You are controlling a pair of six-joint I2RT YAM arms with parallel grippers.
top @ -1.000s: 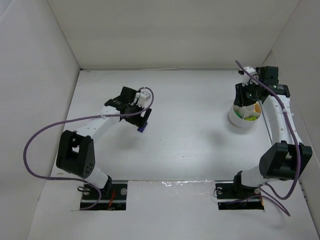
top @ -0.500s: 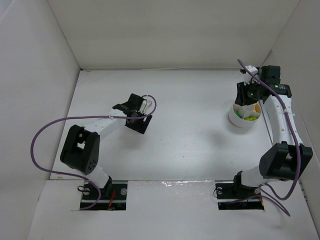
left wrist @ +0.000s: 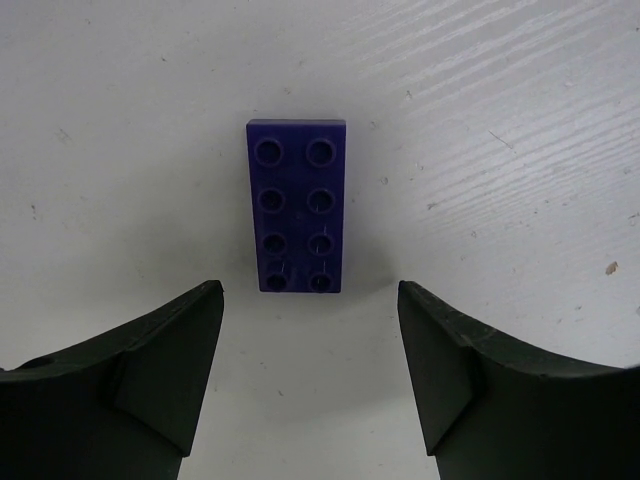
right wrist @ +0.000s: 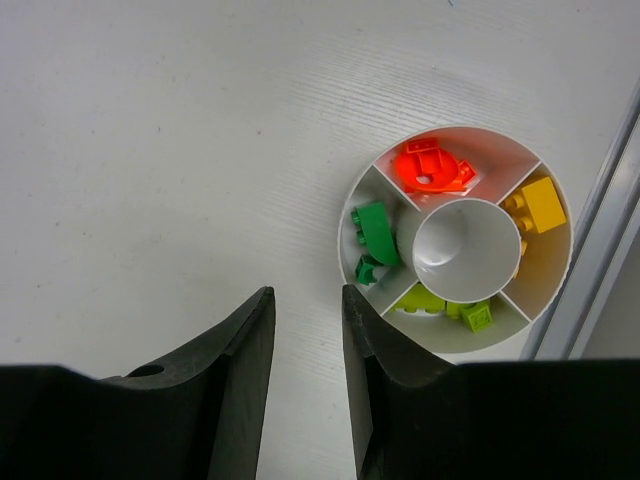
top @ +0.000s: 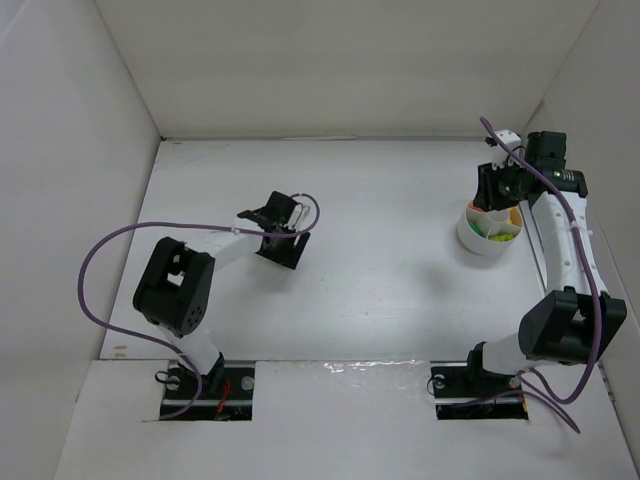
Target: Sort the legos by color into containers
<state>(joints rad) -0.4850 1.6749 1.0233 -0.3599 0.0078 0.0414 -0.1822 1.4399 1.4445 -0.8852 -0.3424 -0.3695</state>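
Under my left wrist camera: a purple brick, two studs by four, lies flat and studs up on the white table.
Left claw: spread wide and holding nothing. Its fingers sit to either side of the brick's near end, and I see a gap on both sides.
Bowl: round and white, with four wedges in my view around a white central cylinder. From overhead it stands at the right side of the table, well apart from the left arm.
Top wedge, right wrist view: several red-orange pieces.
Right-hand wedge: more than one yellow piece.
Bottom wedge: lime green pieces, at least two.
Left-hand wedge: dark green pieces, overlapping, so I cannot count them.
Right claw: jaws drawn close with a thin gap, bare table showing through it, nothing gripped. In my wrist view it hangs beside the dark green wedge. From overhead it sits at the bowl's far edge.
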